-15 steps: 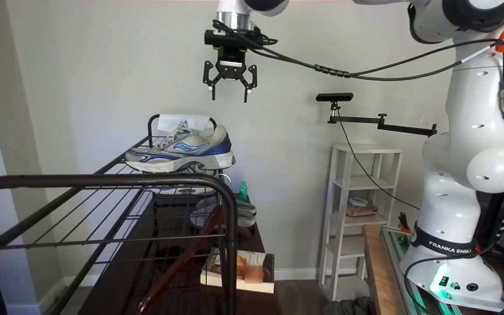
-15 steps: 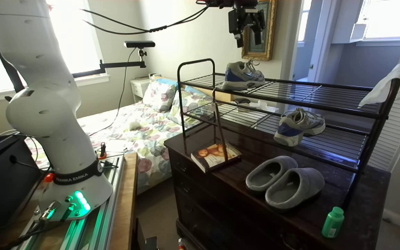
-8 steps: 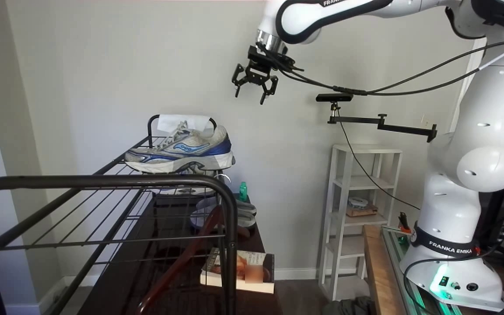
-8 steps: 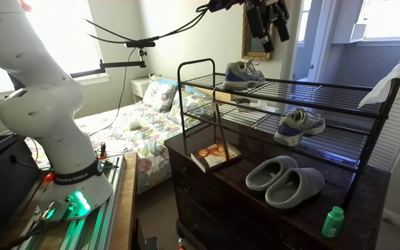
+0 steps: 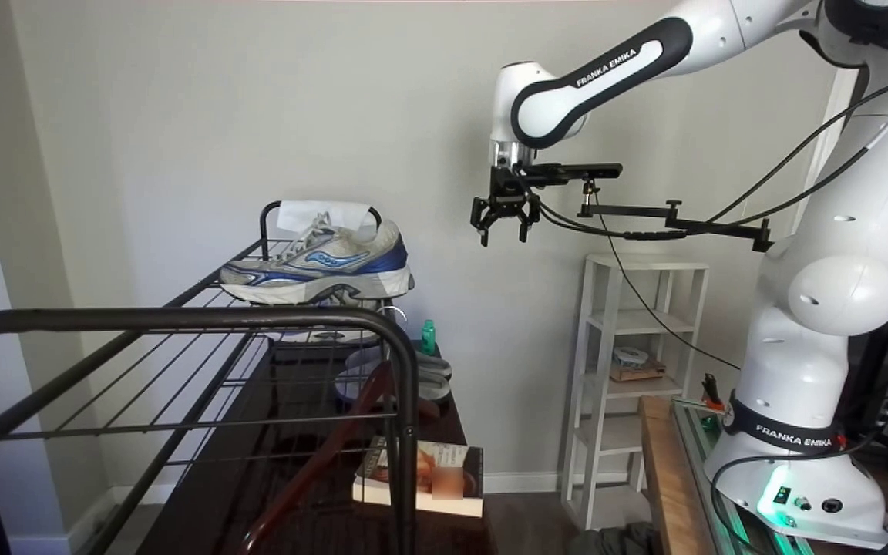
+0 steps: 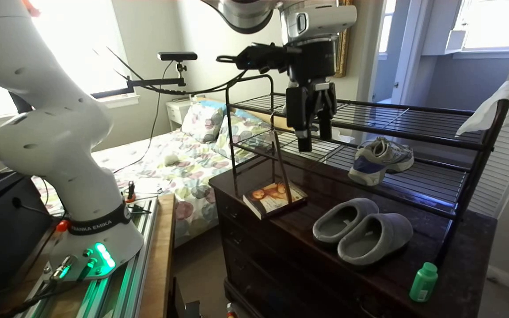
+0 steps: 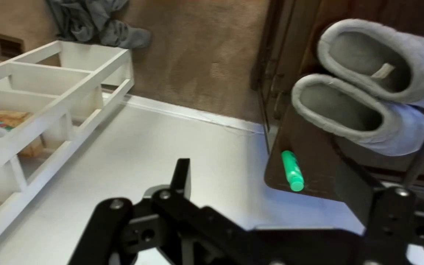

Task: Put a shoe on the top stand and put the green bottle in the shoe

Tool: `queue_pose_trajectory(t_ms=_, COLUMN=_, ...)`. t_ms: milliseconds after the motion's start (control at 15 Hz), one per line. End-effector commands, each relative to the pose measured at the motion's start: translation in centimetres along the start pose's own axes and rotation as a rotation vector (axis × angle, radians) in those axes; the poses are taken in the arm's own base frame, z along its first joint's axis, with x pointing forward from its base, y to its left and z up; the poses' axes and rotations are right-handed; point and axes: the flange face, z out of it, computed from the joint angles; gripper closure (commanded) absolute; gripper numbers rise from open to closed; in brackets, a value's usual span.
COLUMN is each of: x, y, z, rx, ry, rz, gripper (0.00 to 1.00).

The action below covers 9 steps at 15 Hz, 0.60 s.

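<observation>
In an exterior view, a plain pale-grey wall point(image 5: 182, 116), bluish at far left, fills the upper part of the frame, with a white baseboard point(image 5: 521, 483) near the bottom and a narrow white shelving unit point(image 5: 640, 387) right of centre. In the wrist view, brown floor point(image 7: 204, 55) spreads across the upper middle. In an exterior view, a window point(image 6: 91, 26) at upper left glares white; toward centre left are a bed point(image 6: 184, 176) patterned in many colours, pillows point(image 6: 206, 122) and a white nightstand point(image 6: 177, 115). A dark wooden dresser point(image 6: 281, 260) takes the lower right, a gilt picture frame point(image 6: 347, 44), partly hidden, hangs right of upper centre, and an open doorway point(image 6: 387, 75), another bright window point(image 6: 493, 22) and a louvred panel point(image 6: 499, 163) occupy the right.
</observation>
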Motion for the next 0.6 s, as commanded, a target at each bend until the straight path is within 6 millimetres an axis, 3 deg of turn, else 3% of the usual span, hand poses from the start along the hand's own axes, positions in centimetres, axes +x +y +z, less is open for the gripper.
queue_pose_trajectory(t_ms=0, x=0.1, y=0.1, z=0.4, rx=-0.027, ry=0.015, rz=0.002, gripper=0.0)
queue_pose_trajectory(t_ms=267, x=0.0, y=-0.3, z=0.8, rx=-0.047, ry=0.029, rz=-0.003, gripper=0.0)
queue_pose_trajectory(t_ms=333, x=-0.3, y=0.5, z=1.0, rx=-0.064, ry=0.027, rz=-0.107, gripper=0.0)
queue_pose_trajectory(t_ms=533, x=2.1, y=3.5, z=3.8, rx=-0.078, ry=-0.048, rz=-0.277, gripper=0.0)
